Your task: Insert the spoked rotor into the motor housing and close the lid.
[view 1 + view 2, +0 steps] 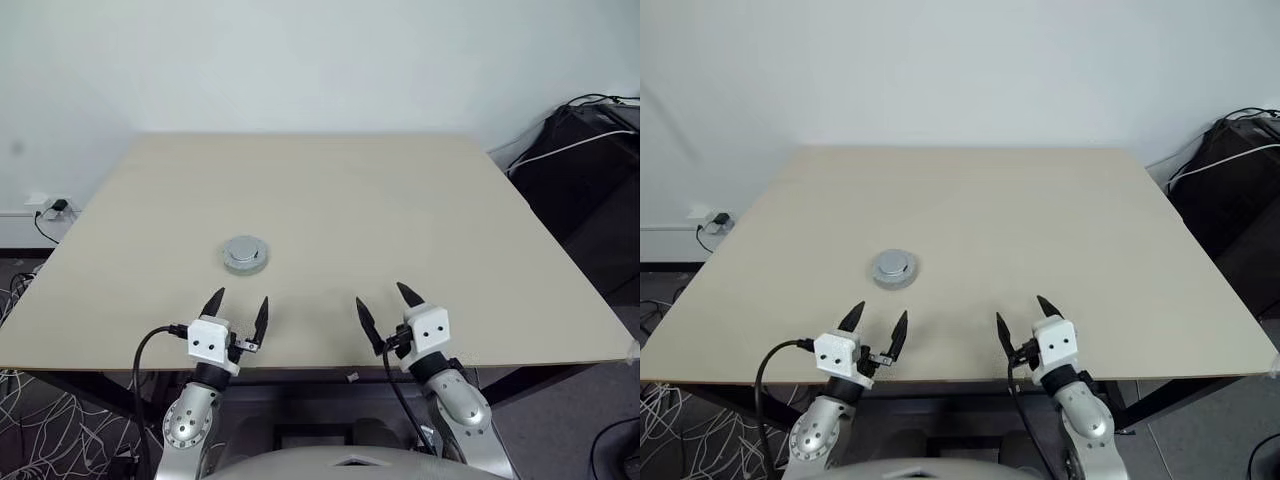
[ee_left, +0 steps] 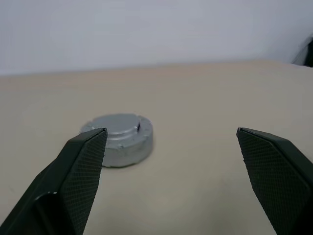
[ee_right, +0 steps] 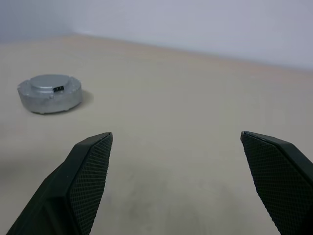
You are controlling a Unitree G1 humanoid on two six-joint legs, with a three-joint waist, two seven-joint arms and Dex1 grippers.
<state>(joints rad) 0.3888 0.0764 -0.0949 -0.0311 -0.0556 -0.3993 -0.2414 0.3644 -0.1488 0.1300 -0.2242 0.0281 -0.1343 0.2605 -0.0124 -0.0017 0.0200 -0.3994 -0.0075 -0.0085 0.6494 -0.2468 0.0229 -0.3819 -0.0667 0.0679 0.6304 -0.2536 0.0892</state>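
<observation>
— What sort of place was it?
— It looked like a lab or test room: a bare beige table (image 1: 400, 220) against a plain white wall (image 1: 300, 60), loose cables (image 1: 50, 430) on the floor, a socket (image 1: 55, 207) far left.

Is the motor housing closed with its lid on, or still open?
Closed: the lid sits flat on one silver puck; no copper windings show.

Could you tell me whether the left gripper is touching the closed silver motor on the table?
Apart. In the left eye view, bare table separates the open left gripper from the motor.
</observation>
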